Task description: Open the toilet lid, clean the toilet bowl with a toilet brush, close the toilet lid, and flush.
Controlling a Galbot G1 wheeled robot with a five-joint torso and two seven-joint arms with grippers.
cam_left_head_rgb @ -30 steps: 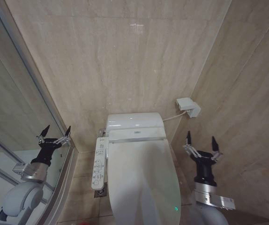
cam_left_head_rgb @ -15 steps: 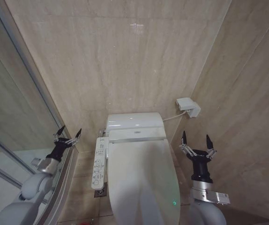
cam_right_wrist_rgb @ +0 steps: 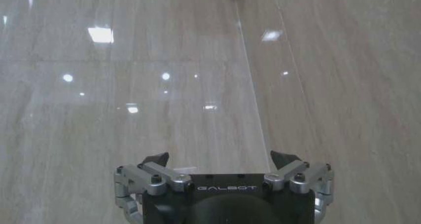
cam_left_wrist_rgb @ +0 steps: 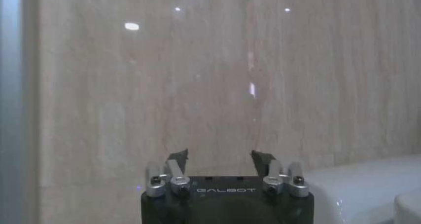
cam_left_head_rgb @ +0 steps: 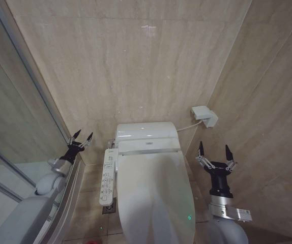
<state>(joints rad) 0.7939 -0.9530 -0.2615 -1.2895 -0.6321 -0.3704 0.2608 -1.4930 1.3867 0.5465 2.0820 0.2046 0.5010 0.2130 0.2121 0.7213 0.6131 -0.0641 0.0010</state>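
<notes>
Between the two end effectors lies the large smooth white plastic toilet lid (cam_left_head_rgb: pixel 153 195), closed. Both housings read "GALBOT". Left end effector (cam_left_head_rgb: pixel 82 138) and right end effector (cam_left_head_rgb: pixel 213 148) point toward the back wall, fingers spread, holding nothing.

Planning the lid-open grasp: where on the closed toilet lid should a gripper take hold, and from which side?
Probably the front rim of the toilet lid, the end away from the tank, since the hinge sits at the tank and the lid lies flat and closed. That front edge is cut off in the head view. Both the left gripper and right gripper are open and empty; the right one stands nearer the front.
</notes>
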